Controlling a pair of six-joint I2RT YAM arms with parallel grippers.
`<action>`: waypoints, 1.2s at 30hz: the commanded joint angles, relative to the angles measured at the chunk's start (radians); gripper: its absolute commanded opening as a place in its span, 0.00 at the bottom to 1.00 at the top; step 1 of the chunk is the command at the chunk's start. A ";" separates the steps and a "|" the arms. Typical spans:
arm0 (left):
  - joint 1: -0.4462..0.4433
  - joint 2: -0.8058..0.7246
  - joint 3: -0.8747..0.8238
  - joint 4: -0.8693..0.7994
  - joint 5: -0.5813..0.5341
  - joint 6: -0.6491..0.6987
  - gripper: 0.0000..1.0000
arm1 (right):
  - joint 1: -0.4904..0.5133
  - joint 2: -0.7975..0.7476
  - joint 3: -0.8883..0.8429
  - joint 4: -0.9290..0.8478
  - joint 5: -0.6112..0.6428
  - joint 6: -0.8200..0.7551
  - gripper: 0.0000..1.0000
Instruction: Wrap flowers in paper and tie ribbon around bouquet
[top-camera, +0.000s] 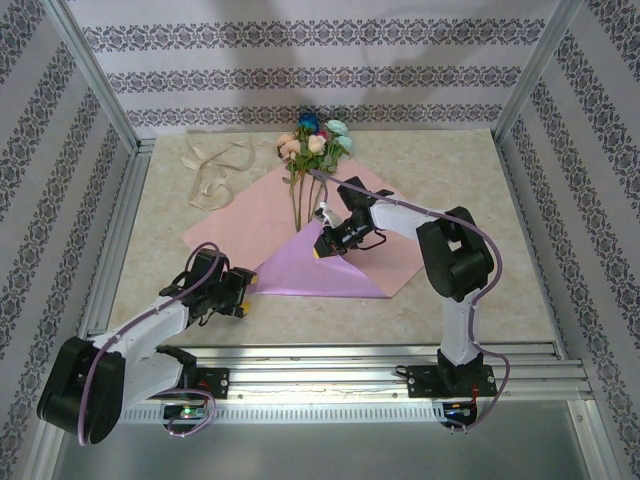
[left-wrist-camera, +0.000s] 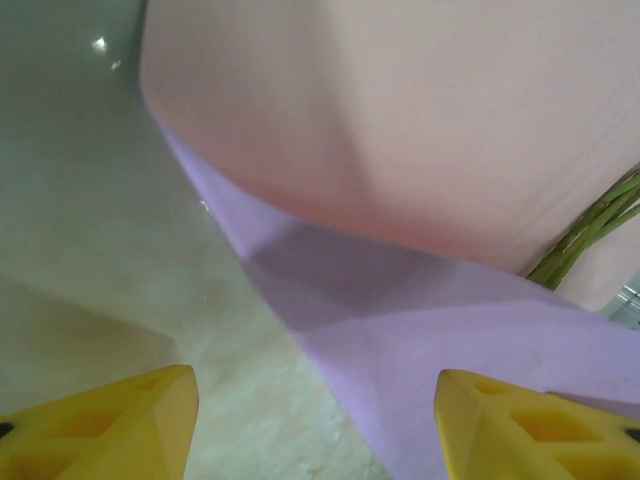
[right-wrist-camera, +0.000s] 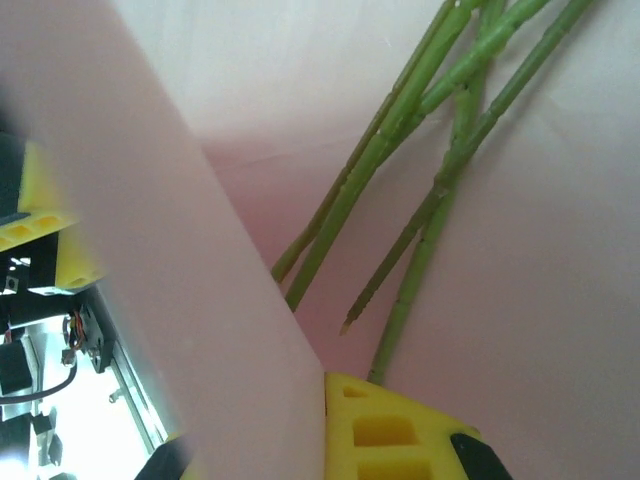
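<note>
**Q:** Entry for this moment. What are your grippers doing?

**Me:** My right gripper (top-camera: 320, 249) is pinching the raised flap (top-camera: 320, 275) of the paper (top-camera: 240, 225). Its fingers (right-wrist-camera: 385, 430) are pressed together on the sheet, with the lilac side turned up. My left gripper (top-camera: 241, 297) is hanging spread with nothing between its fingertips (left-wrist-camera: 120, 415). The fold's lilac edge is lying just ahead of it and to its right.

**Q:** How are you judging the fold should go?

**Me:** I am reckoning the flap should travel low and across the stems (right-wrist-camera: 400, 190), not along them — a pull along them would likely roll the bunch off line. The left gripper looks best used pressing the crease down just in front of itself, so the sheet is not sliding after the right one. The paper looks thin, so a slow pull seems wise.

**Q:** And the flowers?

**Me:** The flowers (top-camera: 312, 145) are lying on the paper beyond my right gripper. Their long axis is running away from it toward the far wall, slightly tilted. The blooms are pointing away, past the sheet's far edge — the cut ends are pointing back at my fingers, near but apart.
</note>
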 joint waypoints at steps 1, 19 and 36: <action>-0.012 0.052 -0.026 0.178 -0.045 -0.046 0.57 | -0.006 0.021 0.029 -0.022 -0.026 0.011 0.00; -0.025 0.094 -0.014 0.209 -0.076 -0.027 0.47 | -0.047 0.083 0.062 -0.007 -0.043 0.073 0.00; -0.030 0.197 0.026 0.320 -0.098 0.013 0.00 | -0.066 0.092 0.070 -0.040 0.017 0.114 0.15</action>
